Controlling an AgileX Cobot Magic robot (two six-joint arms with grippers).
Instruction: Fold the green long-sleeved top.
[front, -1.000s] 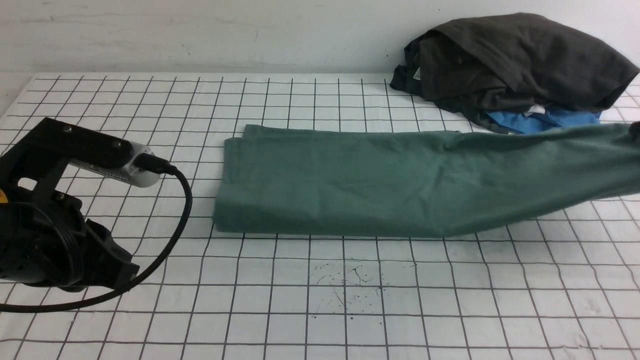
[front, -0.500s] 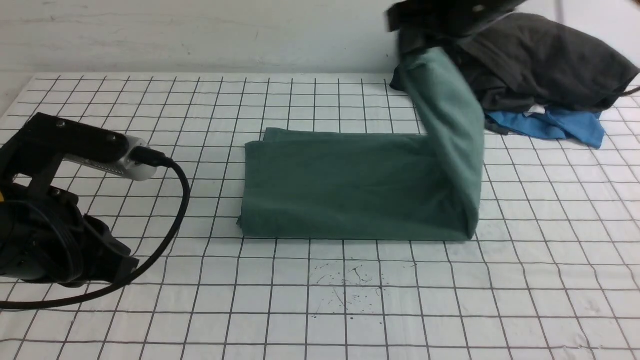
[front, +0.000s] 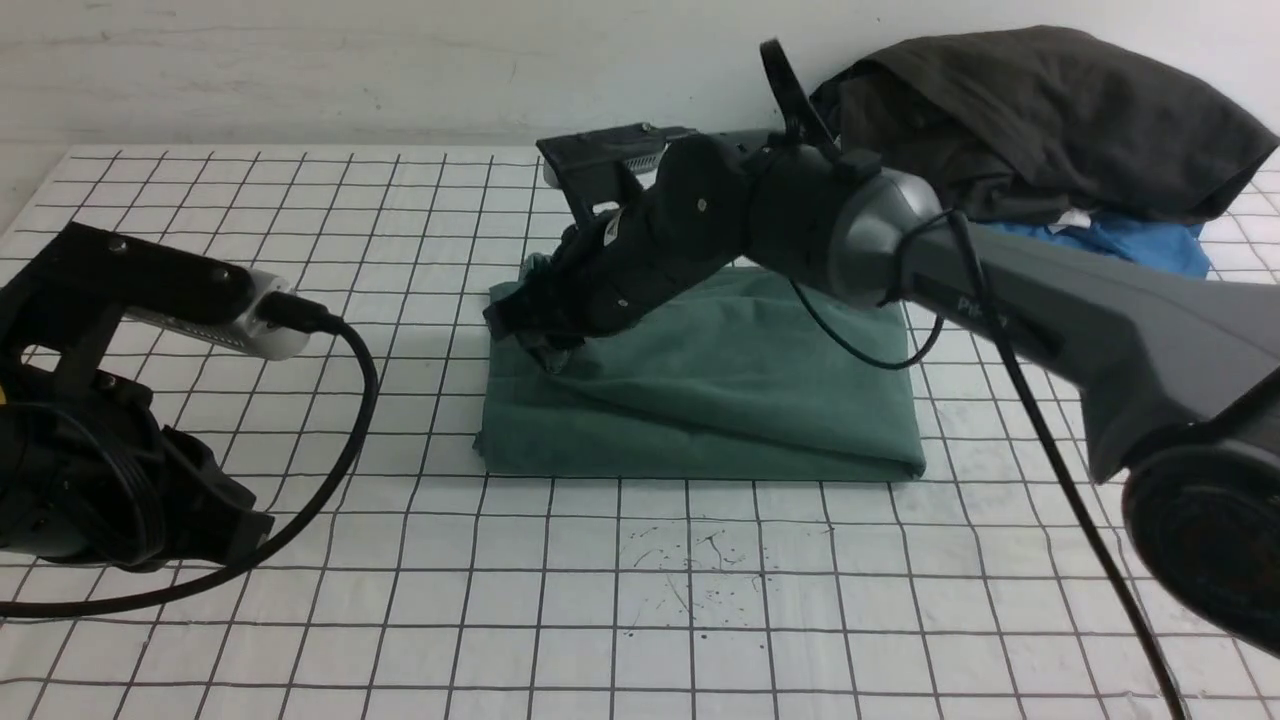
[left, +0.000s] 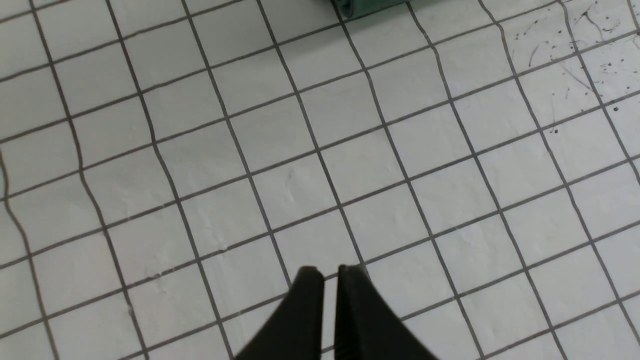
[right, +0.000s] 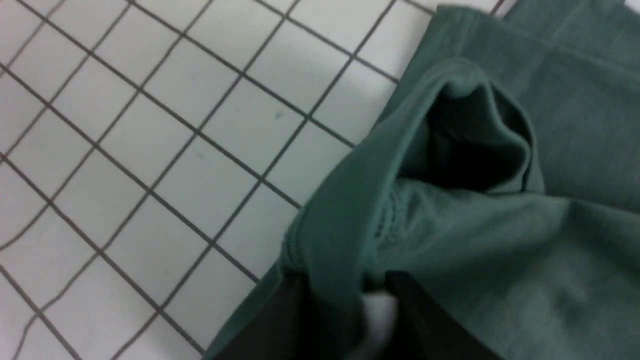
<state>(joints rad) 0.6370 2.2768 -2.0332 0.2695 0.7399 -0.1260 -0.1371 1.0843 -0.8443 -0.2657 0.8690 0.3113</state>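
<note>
Green long-sleeved top (front: 720, 400) lies folded into a thick, soft rectangle in the middle of the table (front: 900, 600), its matte cotton layers stacked, with a rounded fold along its right side. The table is covered by a white sheet ruled in dark squares and slightly wrinkled; behind it is a plain pale wall (front: 300, 60). At the far right corner a dark grey garment (front: 1050, 110) is heaped loosely over a small blue garment (front: 1130, 245), apart from the top. The right gripper (front: 545, 355) reaches down at the top's far left corner; its jaws stand parted, with a stitched hem fold lying between them but not filling the gap. The left gripper (left: 330, 272) hovers over bare grid to the left, jaws pressed nearly together, empty. Small ink specks (front: 700, 570) mark the sheet in front of the top.
</note>
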